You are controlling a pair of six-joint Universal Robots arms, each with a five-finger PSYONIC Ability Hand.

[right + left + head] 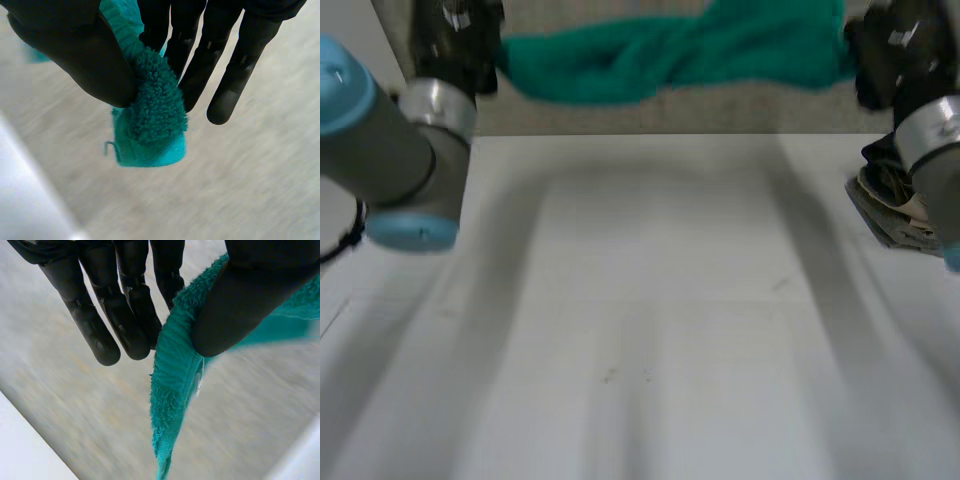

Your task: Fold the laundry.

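A teal terry towel (670, 55) hangs twisted in the air above the far side of the white table (650, 330), stretched between my two hands. My left hand (455, 40) pinches the towel's left end; in the left wrist view the thumb (240, 295) presses the towel's edge (172, 380) against the fingers (117, 310). My right hand (895, 55) grips the right end; in the right wrist view a bunched corner (152, 120) is pinched between the thumb (75, 50) and the fingers (220, 55).
A small heap of dark and light laundry (895, 205) lies at the table's right edge, beside my right arm. Beyond the table's far edge runs a grey wall (720, 110).
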